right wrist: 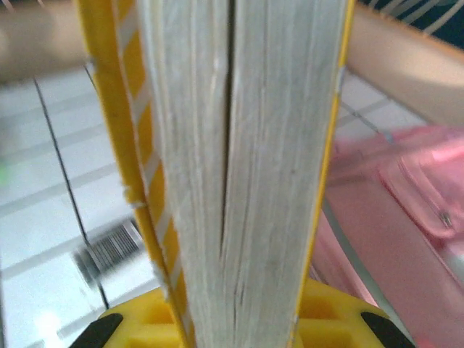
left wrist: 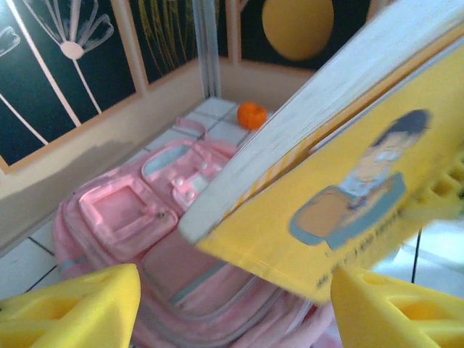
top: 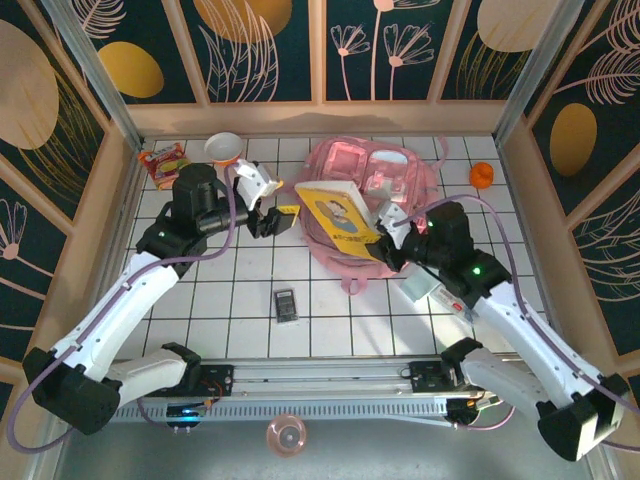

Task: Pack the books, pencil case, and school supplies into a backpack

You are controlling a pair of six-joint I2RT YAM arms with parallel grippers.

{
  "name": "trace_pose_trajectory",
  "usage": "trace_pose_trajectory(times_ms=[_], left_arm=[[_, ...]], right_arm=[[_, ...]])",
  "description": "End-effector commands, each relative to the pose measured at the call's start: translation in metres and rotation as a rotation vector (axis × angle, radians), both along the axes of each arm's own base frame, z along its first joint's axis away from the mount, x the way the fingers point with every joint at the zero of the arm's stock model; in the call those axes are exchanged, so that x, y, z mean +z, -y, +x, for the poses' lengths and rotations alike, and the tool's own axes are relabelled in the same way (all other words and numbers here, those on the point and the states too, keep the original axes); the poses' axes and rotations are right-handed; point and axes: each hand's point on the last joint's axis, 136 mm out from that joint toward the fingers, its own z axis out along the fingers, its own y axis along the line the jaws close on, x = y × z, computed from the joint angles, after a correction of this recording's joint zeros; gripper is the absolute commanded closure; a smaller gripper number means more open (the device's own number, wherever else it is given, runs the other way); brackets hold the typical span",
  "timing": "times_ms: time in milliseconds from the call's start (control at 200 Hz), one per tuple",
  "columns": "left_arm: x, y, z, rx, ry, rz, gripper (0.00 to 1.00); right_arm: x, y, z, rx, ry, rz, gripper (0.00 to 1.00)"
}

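Note:
The yellow book (top: 335, 215) hangs tilted over the front of the pink backpack (top: 385, 180). My right gripper (top: 390, 248) is shut on its lower right corner. In the right wrist view the book's page edge (right wrist: 239, 167) stands straight up between the yellow fingers (right wrist: 145, 322), gripper (right wrist: 239, 319). My left gripper (top: 275, 220) is open at the book's left corner. From the left wrist, the book (left wrist: 348, 188) crosses above the wide-apart gripper (left wrist: 235, 312), over the backpack (left wrist: 130, 217). The dark calculator (top: 286, 305) lies on the tiles. The pale pencil case (top: 428, 287) lies partly under the right arm.
An orange thing (top: 482, 175) sits at the back right, and a snack packet (top: 163, 162) and a white bowl (top: 223, 148) at the back left. A pink cup (top: 286, 436) stands below the rail. Wooden walls close in the tiled floor.

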Motion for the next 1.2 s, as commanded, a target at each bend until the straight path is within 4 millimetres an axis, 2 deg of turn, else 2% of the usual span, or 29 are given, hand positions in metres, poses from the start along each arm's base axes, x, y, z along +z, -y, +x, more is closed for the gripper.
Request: trace_pose_trajectory(times_ms=[0,75,190,350,545,616,656,691,736,806,856,886,981,1101,1196], left_arm=[[-0.032,-0.003,-0.017,-0.124,0.034,0.178,0.3],[-0.045,0.0,-0.025,-0.189,0.042,0.216,0.31],[-0.065,0.0,-0.025,-0.211,0.029,0.264,0.3],[-0.077,0.01,-0.027,-0.265,0.011,0.278,0.3],[-0.098,0.031,-0.031,-0.333,-0.025,0.306,0.33],[-0.102,0.038,-0.034,-0.361,-0.047,0.298,0.37],[-0.104,0.041,-0.035,-0.372,-0.059,0.29,0.46],[-0.104,0.043,-0.035,-0.374,-0.065,0.278,0.58],[-0.102,0.044,-0.034,-0.369,-0.064,0.255,0.76],[-0.095,0.048,-0.034,-0.35,-0.053,0.184,1.0],[-0.087,0.05,-0.036,-0.35,-0.033,0.125,1.0],[-0.093,0.049,-0.04,-0.35,-0.051,0.099,1.0],[-0.076,0.05,-0.045,-0.366,-0.059,-0.042,1.0],[-0.052,0.055,-0.055,-0.423,-0.055,-0.192,1.0],[-0.037,0.056,-0.064,-0.477,-0.035,-0.284,1.0]], right_arm=[[-0.003,0.011,0.008,0.042,0.13,-0.196,1.0],[-0.01,0.007,0.009,0.081,0.131,-0.223,1.0],[-0.019,-0.005,0.003,0.195,0.126,-0.247,1.0],[-0.032,-0.017,-0.001,0.291,0.1,-0.311,1.0],[-0.029,-0.034,-0.004,0.383,0.09,-0.305,1.0],[-0.026,-0.038,-0.003,0.402,0.095,-0.29,1.0],[-0.024,-0.039,-0.002,0.407,0.103,-0.286,1.0],[-0.022,-0.04,-0.001,0.406,0.112,-0.281,1.0],[-0.019,-0.039,0.002,0.396,0.122,-0.27,0.95],[-0.011,-0.036,0.005,0.369,0.132,-0.211,0.82],[-0.003,-0.023,0.013,0.314,0.13,-0.139,0.68],[0.005,-0.015,0.016,0.28,0.135,-0.079,0.61],[0.029,0.012,0.023,0.15,0.12,0.135,0.47],[0.041,0.039,0.01,0.058,0.087,0.37,0.34],[0.042,0.044,-0.009,0.056,0.078,0.481,0.31]])
